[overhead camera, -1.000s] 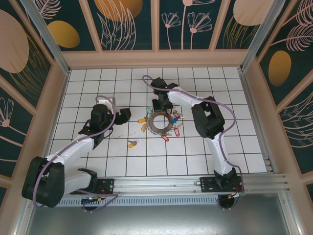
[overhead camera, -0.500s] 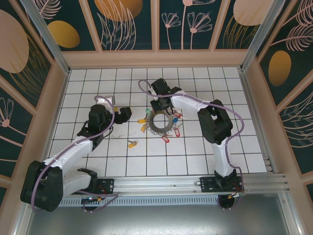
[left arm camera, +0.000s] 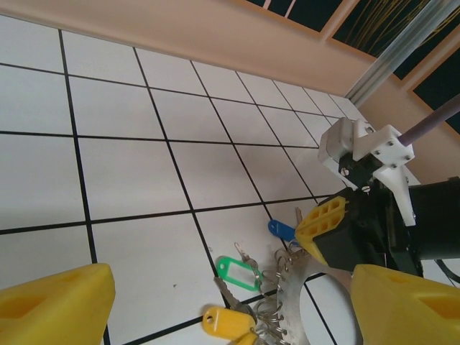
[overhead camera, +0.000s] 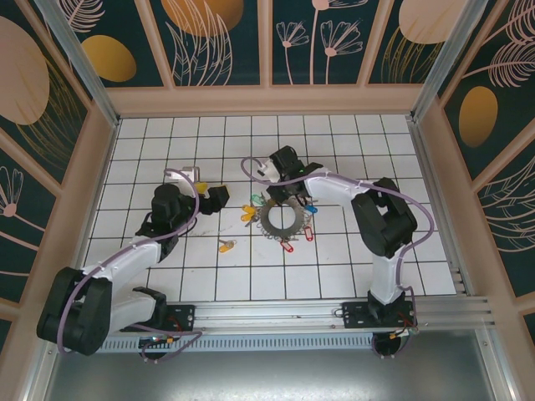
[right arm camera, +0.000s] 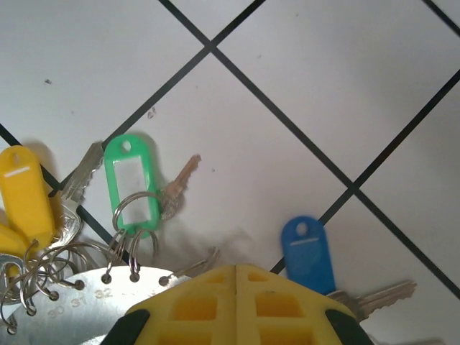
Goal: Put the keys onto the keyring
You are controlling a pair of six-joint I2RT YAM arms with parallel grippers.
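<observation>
The keyring (overhead camera: 280,219) lies flat on the tiles mid-table, a grey metal disc with a big hole. Keys with yellow (overhead camera: 248,215), green (overhead camera: 257,200), blue (overhead camera: 311,209) and red (overhead camera: 289,245) tags hang from small rings round its rim. One yellow-tagged key (overhead camera: 226,246) lies loose to its near left. My right gripper (right arm camera: 237,267) is shut, tips down at the keyring's (right arm camera: 72,309) far rim, between the green tag (right arm camera: 131,183) and the blue tag (right arm camera: 307,246); nothing shows between its pads. My left gripper (overhead camera: 219,199) stands open left of the ring, looking at the green key (left arm camera: 238,273).
White tiled floor with black grid lines, boxed in by low beige walls (overhead camera: 267,100). An aluminium rail (overhead camera: 334,313) carrying both arm bases runs along the near edge. The right arm's purple cable (overhead camera: 251,167) loops above the ring.
The right arm swung its elbow rightwards and its shut gripper settled at the ring's far rim; the ring shifted slightly nearer. The left gripper edged right towards the ring.
</observation>
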